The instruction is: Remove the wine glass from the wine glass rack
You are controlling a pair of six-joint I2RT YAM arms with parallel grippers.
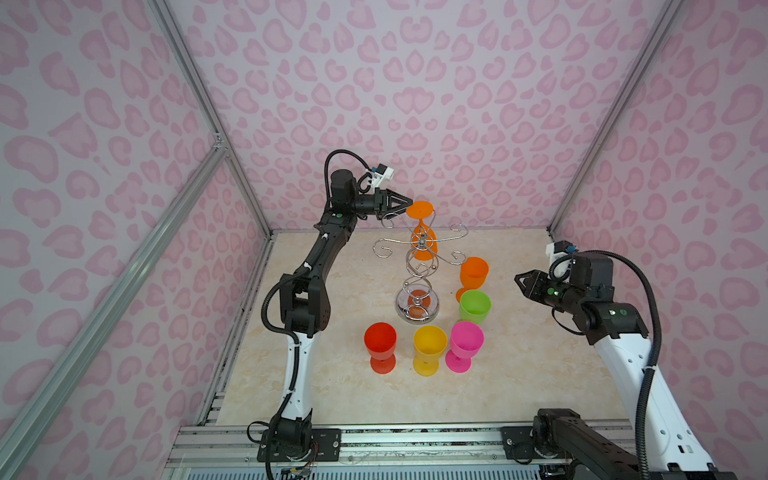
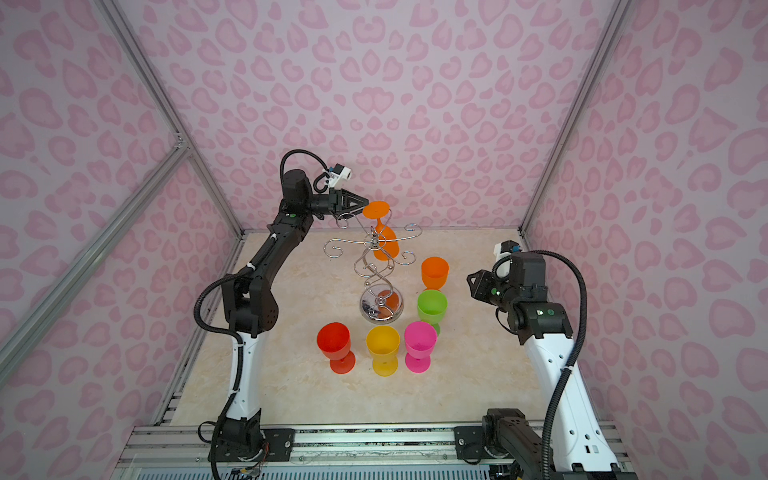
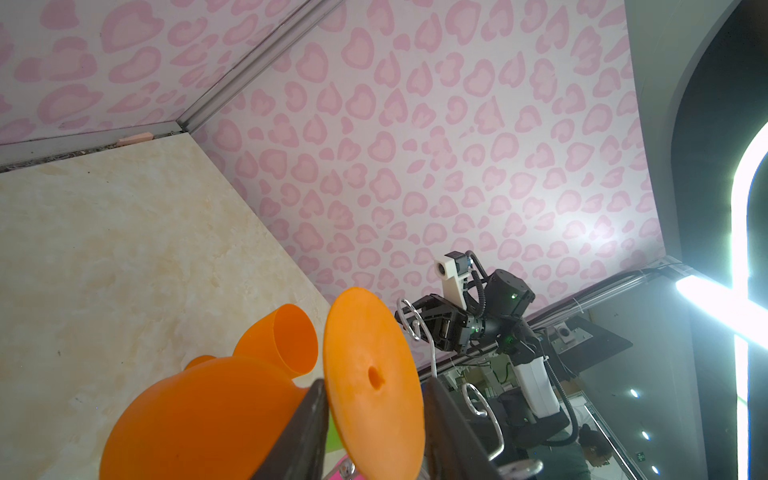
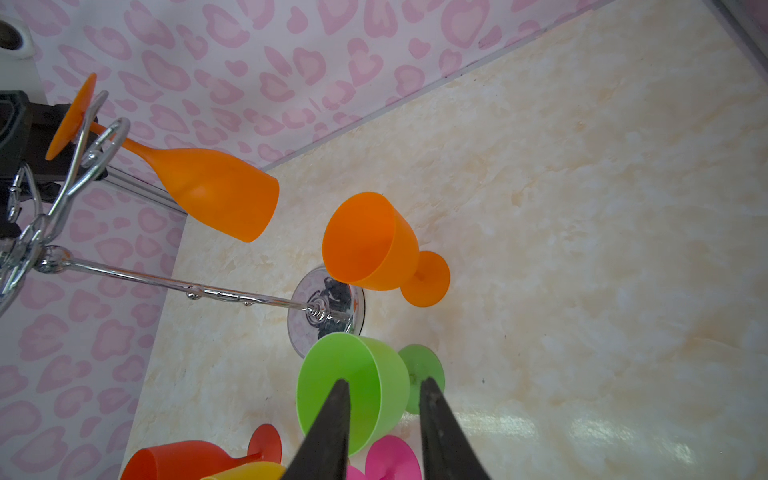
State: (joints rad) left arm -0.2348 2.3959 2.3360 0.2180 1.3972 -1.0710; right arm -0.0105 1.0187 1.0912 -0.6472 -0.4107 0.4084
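An orange wine glass [image 1: 423, 248] [image 4: 208, 187] hangs upside down, a little tilted, from a far hook of the chrome wine glass rack [image 1: 417, 309] [image 2: 380, 309] [image 4: 216, 294]. Its round foot [image 3: 370, 374] is uppermost. My left gripper [image 1: 409, 204] [image 2: 365, 203] [image 3: 374, 382] reaches in from the left at hook height. In the left wrist view the foot fills the gap between the two fingers, but neither grips it yet. My right gripper [image 1: 517, 279] [image 2: 469, 278] [image 4: 384, 380] hovers open to the right of the rack, holding nothing.
Several plastic glasses stand upright on the marble table: orange [image 1: 473, 272], green [image 1: 475, 305], pink [image 1: 465, 340], yellow [image 1: 429, 345] and red [image 1: 380, 340], right of and in front of the rack's base. The pink patterned back wall is close behind the rack.
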